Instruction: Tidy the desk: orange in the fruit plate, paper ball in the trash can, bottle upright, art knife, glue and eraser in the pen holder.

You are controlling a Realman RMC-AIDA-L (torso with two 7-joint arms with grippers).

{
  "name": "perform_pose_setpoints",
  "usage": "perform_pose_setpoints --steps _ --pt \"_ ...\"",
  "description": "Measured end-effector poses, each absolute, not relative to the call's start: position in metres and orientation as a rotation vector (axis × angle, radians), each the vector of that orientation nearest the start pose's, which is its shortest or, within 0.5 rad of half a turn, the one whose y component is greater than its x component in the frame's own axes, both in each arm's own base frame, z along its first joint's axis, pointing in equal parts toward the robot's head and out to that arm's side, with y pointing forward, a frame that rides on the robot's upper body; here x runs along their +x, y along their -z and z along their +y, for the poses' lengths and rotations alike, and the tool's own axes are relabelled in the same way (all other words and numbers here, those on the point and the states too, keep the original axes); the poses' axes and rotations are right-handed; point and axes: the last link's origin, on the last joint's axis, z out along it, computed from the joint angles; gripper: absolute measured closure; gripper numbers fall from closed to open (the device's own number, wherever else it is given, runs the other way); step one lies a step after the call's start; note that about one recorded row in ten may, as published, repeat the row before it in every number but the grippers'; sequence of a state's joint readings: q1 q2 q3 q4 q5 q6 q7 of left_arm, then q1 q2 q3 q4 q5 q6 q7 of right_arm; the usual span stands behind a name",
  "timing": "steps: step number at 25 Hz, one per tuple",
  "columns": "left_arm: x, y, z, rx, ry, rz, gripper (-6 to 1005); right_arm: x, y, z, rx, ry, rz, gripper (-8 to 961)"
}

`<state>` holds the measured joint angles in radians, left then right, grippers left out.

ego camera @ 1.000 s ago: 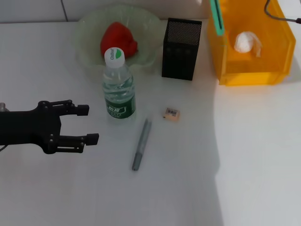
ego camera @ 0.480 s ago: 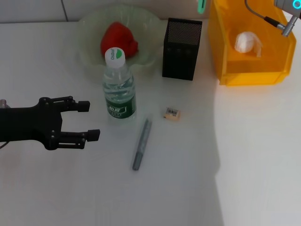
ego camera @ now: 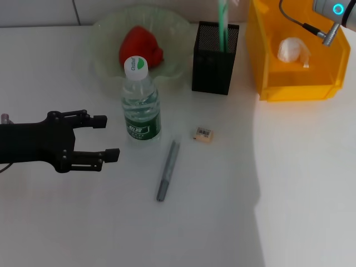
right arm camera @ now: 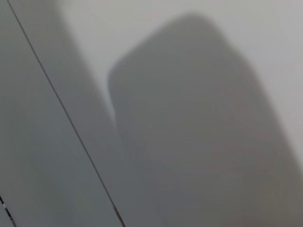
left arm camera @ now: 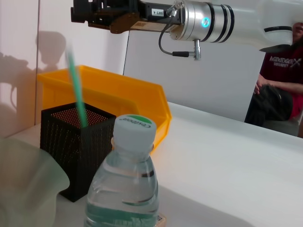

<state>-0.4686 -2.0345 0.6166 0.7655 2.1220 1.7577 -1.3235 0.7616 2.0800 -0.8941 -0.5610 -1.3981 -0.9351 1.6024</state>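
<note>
- The art knife (ego camera: 223, 25) stands nearly upright with its lower end inside the pen holder (ego camera: 214, 58); its upper part rises above the rim and looks streaked.
- The pen holder stands at the back of the desk (ego camera: 289, 183), between the fruit plate (ego camera: 105, 33) and the trash can (ego camera: 297, 53).
- The right gripper (left arm camera: 102, 12) is high above the pen holder, apart from the knife; only part of its arm shows at the head view's top right corner, and I cannot tell how its fingers stand.
- The orange (ego camera: 139, 47) lies in the fruit plate.
- The paper ball (ego camera: 292, 50) lies inside the trash can.
- The bottle (ego camera: 140, 103) stands upright just in front of the fruit plate, cap on.
- The eraser (ego camera: 203, 134) lies on the desk in front of the pen holder, to the right of the bottle.
- The glue (ego camera: 167, 169) lies flat on the desk, near the eraser and the bottle, touching neither.
- The left gripper (ego camera: 105, 137) hovers low over the desk to the left of the bottle, fingers spread and holding nothing.
</note>
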Motion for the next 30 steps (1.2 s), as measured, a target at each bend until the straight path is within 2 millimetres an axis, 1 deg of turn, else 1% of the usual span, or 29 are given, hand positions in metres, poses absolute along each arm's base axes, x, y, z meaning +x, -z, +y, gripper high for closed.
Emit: perform_pose_setpoints --steps 1,6,11,14,16,17,18,21,23,25,26,28,30 --pt "-0.283 -0.035 0.302 -2.835 0.601 -0.496 155 0.177 -0.016 0.455 -2.124 -1.051 0.916 760" --pt "-0.282 -0.034 0.302 -2.835 0.604 -0.494 154 0.179 -0.017 0.454 -2.13 -1.05 0.914 541" --pt "-0.282 -0.033 0.303 -2.831 0.603 -0.497 154 0.183 -0.021 0.45 -2.13 -1.055 0.903 351" --pt "-0.282 -0.033 0.303 -2.831 0.603 -0.497 153 0.182 -0.027 0.444 -2.159 -1.079 0.875 352" --pt "-0.283 -0.032 0.303 -2.829 0.603 -0.498 153 0.177 -0.034 0.439 -2.226 -1.069 0.837 353" --pt "-0.283 -0.032 0.302 -2.827 0.601 -0.499 153 0.173 -0.038 0.435 -2.285 -1.033 0.818 353" --pt "-0.283 -0.032 0.302 -2.827 0.601 -0.499 153 0.168 -0.042 0.431 -2.349 -0.978 0.803 344" --pt "-0.283 -0.033 0.302 -2.827 0.601 -0.501 155 0.154 -0.054 0.414 -2.543 -0.713 0.729 316" --pt "-0.285 -0.034 0.3 -2.83 0.598 -0.506 155 0.146 -0.061 0.405 -2.638 -0.494 0.686 298" --pt "-0.285 -0.034 0.3 -2.836 0.597 -0.511 154 0.139 -0.064 0.398 -2.731 -0.221 0.647 280" --pt "-0.284 -0.034 0.299 -2.845 0.596 -0.521 154 0.136 -0.064 0.395 -2.772 -0.076 0.635 270" --pt "-0.284 -0.034 0.299 -2.847 0.597 -0.522 154 0.131 -0.058 0.392 -2.841 0.139 0.63 252" --pt "-0.283 -0.034 0.3 -2.85 0.599 -0.518 153 0.129 -0.045 0.391 -2.88 0.309 0.609 251"
